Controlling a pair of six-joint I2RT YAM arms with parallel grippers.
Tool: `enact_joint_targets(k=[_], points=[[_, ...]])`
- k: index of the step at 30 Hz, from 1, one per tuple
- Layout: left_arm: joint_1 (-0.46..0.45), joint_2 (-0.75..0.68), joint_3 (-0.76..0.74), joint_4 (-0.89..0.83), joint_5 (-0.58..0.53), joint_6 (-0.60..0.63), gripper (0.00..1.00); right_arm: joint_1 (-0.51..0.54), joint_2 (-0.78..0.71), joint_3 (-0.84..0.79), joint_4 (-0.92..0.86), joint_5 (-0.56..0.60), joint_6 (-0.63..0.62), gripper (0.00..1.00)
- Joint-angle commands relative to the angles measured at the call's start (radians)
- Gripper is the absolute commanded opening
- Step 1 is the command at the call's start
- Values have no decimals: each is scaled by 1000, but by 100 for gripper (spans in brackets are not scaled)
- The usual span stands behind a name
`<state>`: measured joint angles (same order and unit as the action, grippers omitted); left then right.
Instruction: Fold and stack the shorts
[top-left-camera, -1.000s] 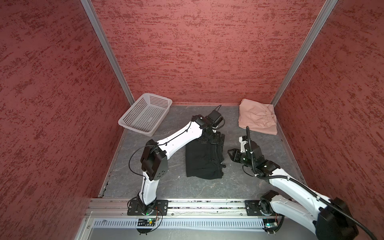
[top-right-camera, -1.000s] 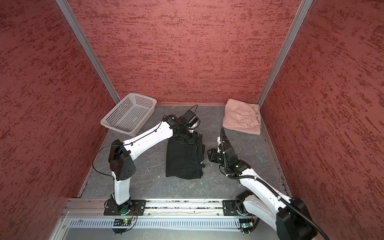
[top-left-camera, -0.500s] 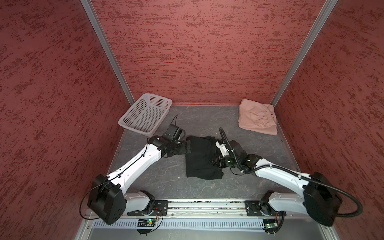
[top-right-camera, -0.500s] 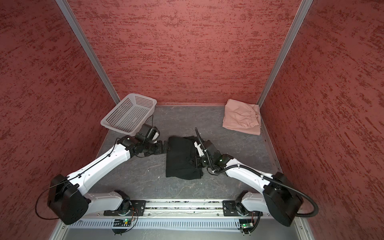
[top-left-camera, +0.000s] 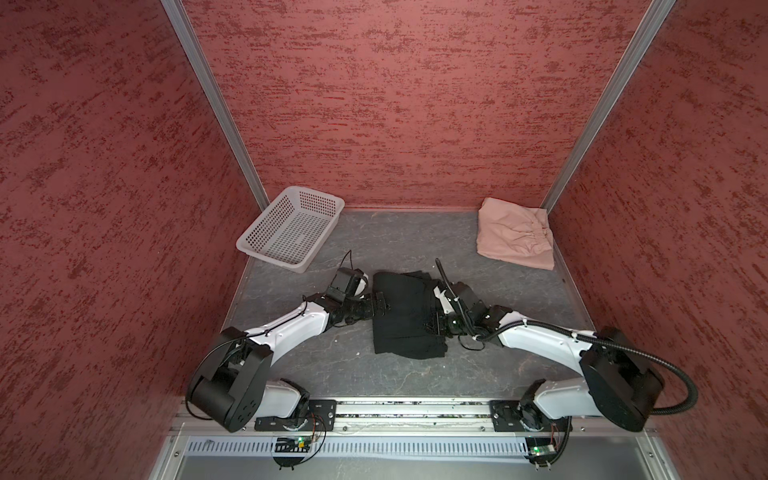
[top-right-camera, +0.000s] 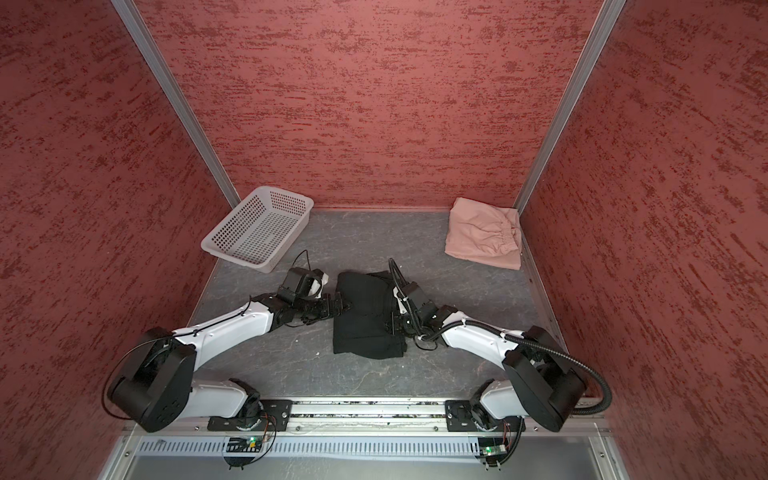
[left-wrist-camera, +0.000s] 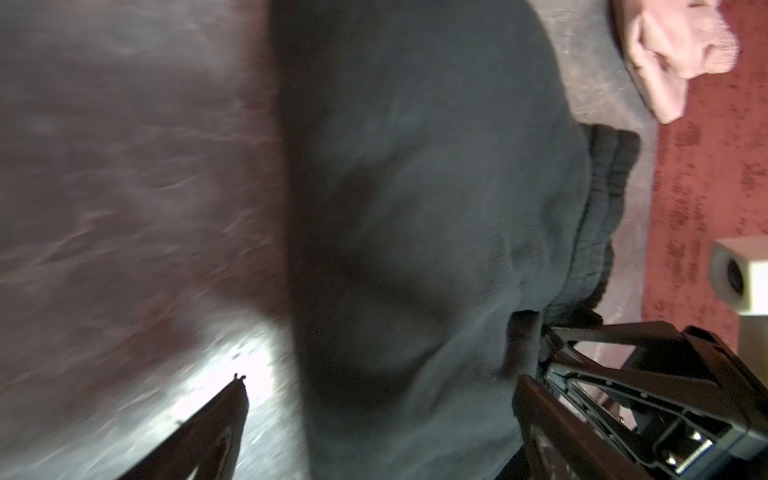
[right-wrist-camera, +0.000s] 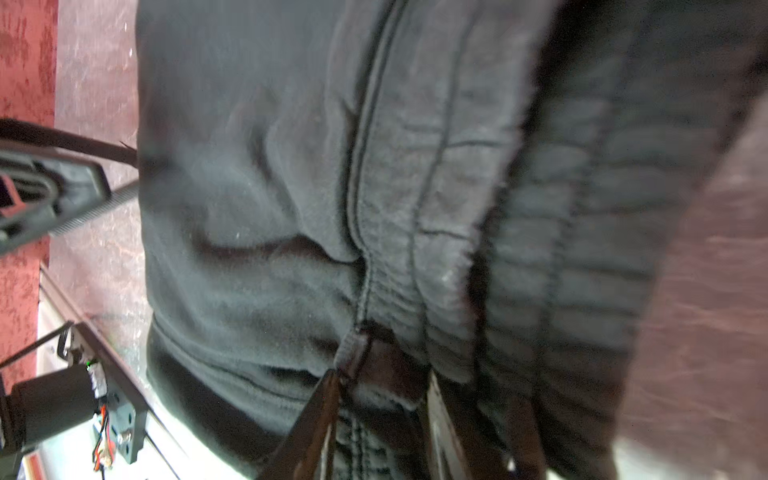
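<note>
While flanking the black shorts (top-left-camera: 401, 316), laid front to back, stood equally near: left end effector (top-left-camera: 380, 303) spread wide, right end effector (right-wrist-camera: 384, 376) narrow over waistband (right-wrist-camera: 436, 208); could not tell if gripping.

The black shorts (top-left-camera: 405, 316) are being shown folded flat into a rough rectangle at the middle of the grey tabletop (top-left-camera: 374, 237), while the dusty pink shorts (top-left-camera: 515, 239) are being shown folded, slightly rumpled, well apart in the far right corner.
</note>
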<state>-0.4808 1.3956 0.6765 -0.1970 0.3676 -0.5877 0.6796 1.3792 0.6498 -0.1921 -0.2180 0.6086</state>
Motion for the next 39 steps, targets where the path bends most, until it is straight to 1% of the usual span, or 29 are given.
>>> enact_joint_targets(k=[1, 5, 9, 11, 14, 15, 17, 19, 21, 24, 28, 30, 31, 34, 36, 39], points=[[-15, 35, -5, 115, 71, 9, 99, -49, -6, -31, -22, 26, 26, 40], [-17, 41, 11, 13, 56, 19, 99, -54, -19, -33, 23, -11, 44, 42], [-17, 19, -25, 19, 46, 15, 99, -66, -16, -33, 17, -3, 45, 43], [-21, 33, -35, 51, 63, 19, 99, -109, -10, -54, 36, -12, 47, 45], [-42, 73, -25, 80, 94, 36, 99, -187, 4, -81, 112, -40, 60, 48], [-49, 84, -11, 64, 93, 46, 99, -204, 23, -67, 119, -37, 47, 48], [-51, 83, 20, 13, 90, 69, 99, -212, 92, 12, 58, 12, -20, 50], [-36, 49, 61, -57, 65, 88, 99, -212, 186, 133, -36, 41, -121, 56], [-13, 8, 110, -121, 51, 115, 99, -212, 229, 212, -67, 45, -177, 58], [11, -11, 202, -184, 10, 190, 100, -213, 215, 272, -38, 22, -196, 59], [41, 80, 316, -214, 4, 258, 99, -215, 146, 302, -61, 8, -190, 61], [41, 127, 364, -246, 2, 257, 99, -216, 93, 289, -89, 14, -195, 65], [38, 143, 375, -260, 0, 248, 99, -219, 56, 281, -104, 19, -202, 68], [35, 160, 360, -294, 1, 194, 99, -256, 8, 286, -168, 15, -243, 78], [24, 141, 313, -307, 1, 155, 99, -307, 22, 304, -208, -1, -279, 80], [-5, 80, 216, -281, -6, 99, 99, -375, 91, 319, -215, -88, -333, 86]])
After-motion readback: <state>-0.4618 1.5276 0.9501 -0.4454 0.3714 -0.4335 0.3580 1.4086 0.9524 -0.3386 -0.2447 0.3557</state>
